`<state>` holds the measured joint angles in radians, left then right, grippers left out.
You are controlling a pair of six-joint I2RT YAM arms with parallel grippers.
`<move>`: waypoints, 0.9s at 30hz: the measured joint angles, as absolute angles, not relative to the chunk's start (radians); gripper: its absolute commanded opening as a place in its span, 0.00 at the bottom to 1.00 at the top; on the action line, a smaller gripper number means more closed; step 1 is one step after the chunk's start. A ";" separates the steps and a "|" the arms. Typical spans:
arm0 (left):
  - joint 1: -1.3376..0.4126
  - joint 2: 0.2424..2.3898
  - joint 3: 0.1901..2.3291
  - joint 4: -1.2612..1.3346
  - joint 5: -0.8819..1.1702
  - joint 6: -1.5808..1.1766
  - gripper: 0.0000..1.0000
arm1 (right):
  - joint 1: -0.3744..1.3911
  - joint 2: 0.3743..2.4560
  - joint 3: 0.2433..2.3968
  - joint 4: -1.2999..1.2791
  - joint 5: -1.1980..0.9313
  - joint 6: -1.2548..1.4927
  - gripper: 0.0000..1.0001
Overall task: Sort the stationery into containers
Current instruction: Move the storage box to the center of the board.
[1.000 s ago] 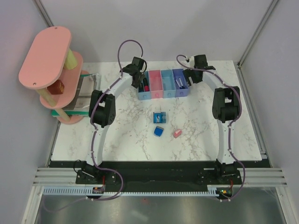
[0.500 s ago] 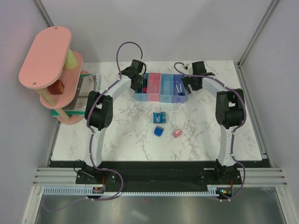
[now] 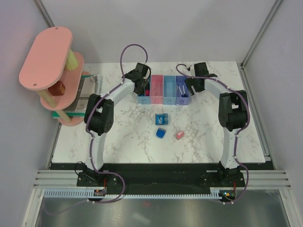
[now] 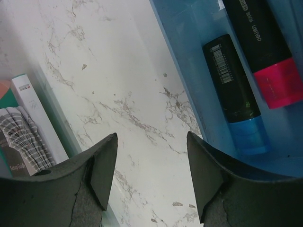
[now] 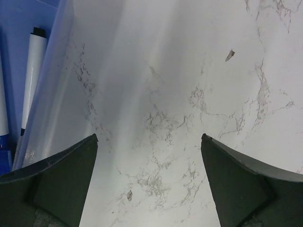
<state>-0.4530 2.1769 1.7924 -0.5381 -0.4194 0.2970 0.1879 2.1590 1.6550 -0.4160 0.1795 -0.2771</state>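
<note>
The four joined containers (image 3: 169, 97) stand in a row at the back middle of the table. My left gripper (image 3: 140, 84) is open at the row's left end, over bare table beside the light blue bin (image 4: 189, 56). That bin holds a blue-capped marker (image 4: 234, 99) and a pink-capped marker (image 4: 267, 47). My right gripper (image 3: 193, 85) is open at the row's right end, beside the purple-blue bin (image 5: 54, 71), which holds a white pen (image 5: 32, 75). A blue square roll (image 3: 162, 118), a blue wedge block (image 3: 161, 134) and a pink eraser (image 3: 179, 135) lie in front of the bins.
A pink tiered shelf tower (image 3: 49, 71) stands at the far left. A clear box with booklets (image 3: 87, 90) sits beside it and shows in the left wrist view (image 4: 28, 123). White walls close the back and sides.
The row of bins has shifted slightly toward the front and straightened. Both grippers have moved along with it at its two ends and stay open.
</note>
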 measured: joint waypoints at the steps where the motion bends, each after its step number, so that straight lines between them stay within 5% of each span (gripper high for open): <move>1: -0.455 2.175 1.790 -0.538 -0.423 0.297 0.69 | 0.188 2.159 1.654 -0.415 0.183 -0.277 0.98; 12: -0.505 2.050 1.695 -0.545 -0.359 0.297 0.70 | 0.192 2.063 1.631 -0.463 0.164 -0.311 0.98; 27: -0.469 1.711 1.563 -0.575 -0.304 0.354 0.71 | 0.373 1.643 1.415 -0.802 -0.271 -0.780 0.98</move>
<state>-0.4690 1.7115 1.5635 -0.5751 -0.3042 0.3538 0.3729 1.6428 1.4147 -0.8024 -0.2710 -0.7795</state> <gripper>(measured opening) 0.706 0.982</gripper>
